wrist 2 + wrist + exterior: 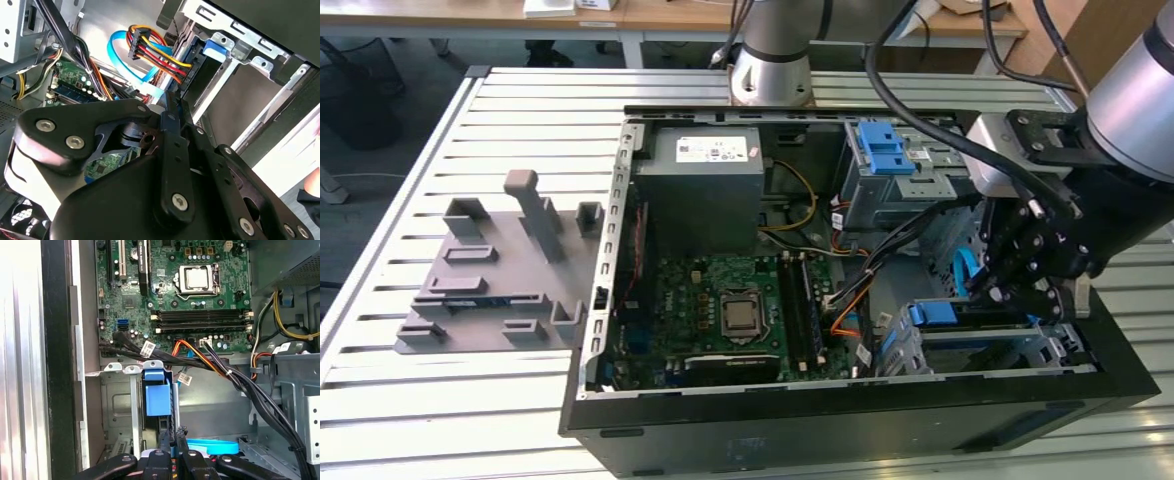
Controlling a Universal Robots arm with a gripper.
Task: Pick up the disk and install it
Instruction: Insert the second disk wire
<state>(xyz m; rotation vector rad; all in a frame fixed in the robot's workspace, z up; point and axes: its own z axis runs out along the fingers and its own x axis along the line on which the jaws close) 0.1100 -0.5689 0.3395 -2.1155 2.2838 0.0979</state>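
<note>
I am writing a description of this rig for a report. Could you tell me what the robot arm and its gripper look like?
The arm is a thick silver-grey tube with a dark band at its joint. Black cables hang along it. The gripper is black, built of flat linked bars joined by round silver screws, and sits under a grey block. Its fingers are narrow and black.

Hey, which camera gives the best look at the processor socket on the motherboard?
The first wrist view: the processor socket faces the camera squarely and unobstructed on the motherboard. The exterior view has it smaller and at an angle. The second wrist view catches a strip of the green board.
</note>
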